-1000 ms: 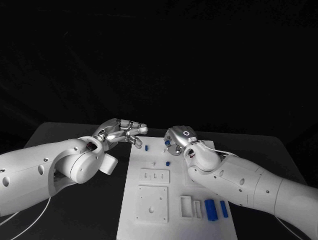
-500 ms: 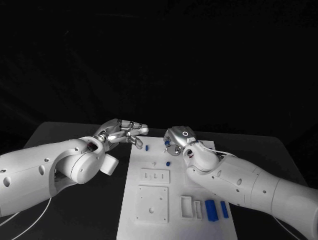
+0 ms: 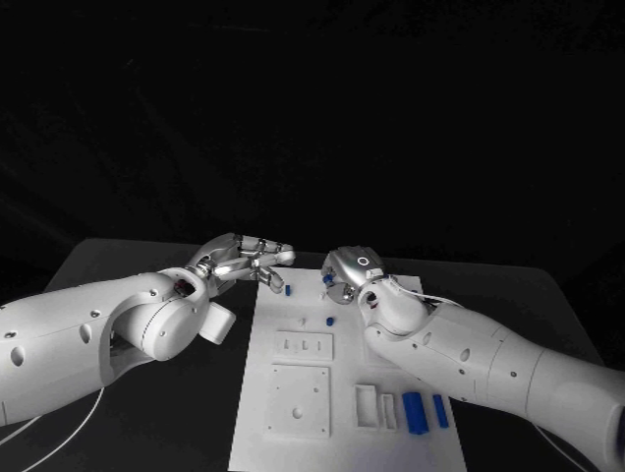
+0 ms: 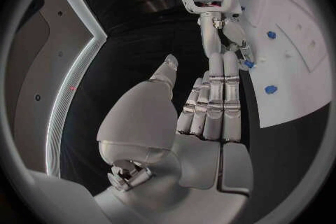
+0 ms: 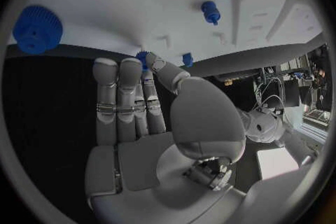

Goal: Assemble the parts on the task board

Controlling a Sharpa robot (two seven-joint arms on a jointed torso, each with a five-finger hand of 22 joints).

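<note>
The white task board [image 3: 302,393] lies along the middle of the table. My left hand [image 3: 242,258] hovers over the board's far left corner with its fingers stretched out and nothing in them; the left wrist view shows the fingers [image 4: 213,103] straight and side by side. My right hand [image 3: 348,275] is at the board's far end, where its thumb and a fingertip meet on a small blue part [image 5: 142,57], also seen as a small blue part [image 3: 328,280]. Another blue peg [image 3: 287,291] stands between the hands. A blue gear [image 5: 36,28] lies on the board.
A short blue peg [image 3: 330,322] stands mid-board. Two long blue pieces [image 3: 415,411] lie beside white blocks [image 3: 366,405] at the near right. A raised white square plate [image 3: 300,398] sits near left. Black table [image 3: 142,265] surrounds the board.
The right hand has stayed in place at the board's far end with the small blue part at its fingertips. The left hand has hardly moved.
</note>
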